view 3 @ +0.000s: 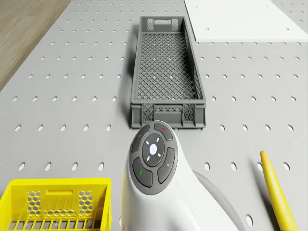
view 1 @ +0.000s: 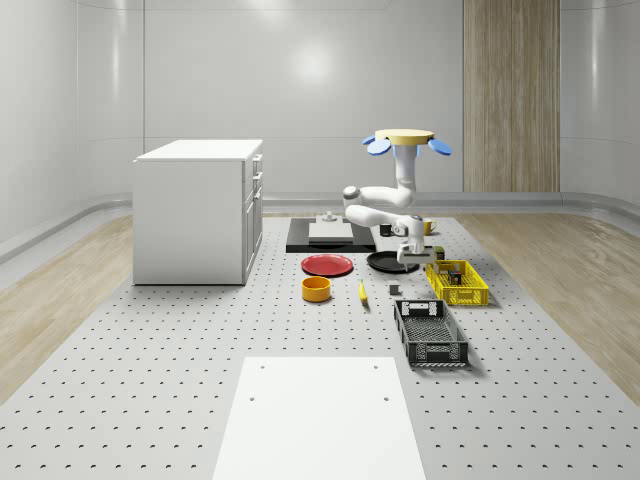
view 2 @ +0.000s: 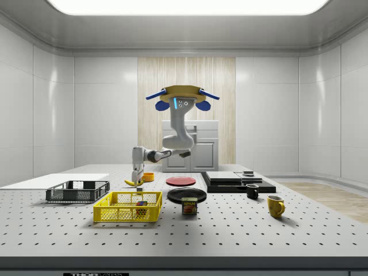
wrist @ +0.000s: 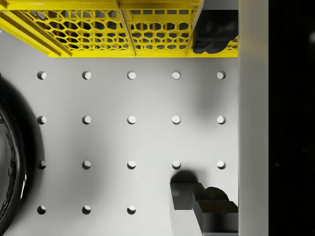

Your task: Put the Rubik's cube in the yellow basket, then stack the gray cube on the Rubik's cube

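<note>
The drone [view 1: 405, 140] hovers above the worktop [view 1: 150, 360], over the far side of the black plate [view 1: 383, 263]. Its arm reaches down and forward, so the hand [view 1: 408, 262] hangs low over bare worktop between that plate and the yellow basket [view 1: 470, 297]. The fingers [wrist: 214, 34] are spread wide and hold nothing. The Rubik's cube [view 2: 140, 202] sits inside the yellow basket. The gray cube [view 1: 394, 290] rests on the worktop, near the gray crate [view 1: 430, 347] and apart from the hand.

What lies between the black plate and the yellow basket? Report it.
Bare table, in the wrist view; the drone hovers, open gripper hanging over it.
</note>
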You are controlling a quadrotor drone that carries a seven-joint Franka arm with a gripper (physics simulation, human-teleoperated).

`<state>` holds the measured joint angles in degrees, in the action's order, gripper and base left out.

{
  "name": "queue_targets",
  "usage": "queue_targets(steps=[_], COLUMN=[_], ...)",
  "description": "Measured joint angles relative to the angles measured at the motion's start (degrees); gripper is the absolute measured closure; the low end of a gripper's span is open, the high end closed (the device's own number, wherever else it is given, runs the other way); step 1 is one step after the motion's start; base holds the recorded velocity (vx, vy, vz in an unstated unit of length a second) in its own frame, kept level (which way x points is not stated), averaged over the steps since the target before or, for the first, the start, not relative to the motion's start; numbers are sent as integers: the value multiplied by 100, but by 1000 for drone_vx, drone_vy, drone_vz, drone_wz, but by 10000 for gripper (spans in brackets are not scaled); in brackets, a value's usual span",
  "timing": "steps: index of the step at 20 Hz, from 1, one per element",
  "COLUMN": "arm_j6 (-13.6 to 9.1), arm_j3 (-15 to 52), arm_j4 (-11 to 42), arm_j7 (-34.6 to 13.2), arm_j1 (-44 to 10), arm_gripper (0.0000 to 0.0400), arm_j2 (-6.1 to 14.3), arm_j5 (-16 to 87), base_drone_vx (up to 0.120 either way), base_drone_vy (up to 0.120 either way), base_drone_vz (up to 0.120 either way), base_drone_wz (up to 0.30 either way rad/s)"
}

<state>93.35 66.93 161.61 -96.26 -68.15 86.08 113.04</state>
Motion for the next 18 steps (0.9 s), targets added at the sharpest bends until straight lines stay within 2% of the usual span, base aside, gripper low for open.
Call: queue_targets(steps=[2,9,13,16,18], arm_j6=[-5,-20,-28,-33,-37], arm_j3=[-1,-3,-5,-6,-6], arm_j4=[0,2,3,3,3], arm_j7=[2,7,10,12,14], arm_j1=[2,9,13,16,18], arm_gripper=[0,0,0,0,0], arm_j2=[-5,-21,-29,-35,-39], arm_j5=[2,9,13,16,18], base_drone_vx=[100,0,-60,0,0], base_drone_vy=[-120,-120,-120,-120,-120], base_drone_vz=[0,0,0,-27,-120], base_drone_wz=[0,0,0,0,0])
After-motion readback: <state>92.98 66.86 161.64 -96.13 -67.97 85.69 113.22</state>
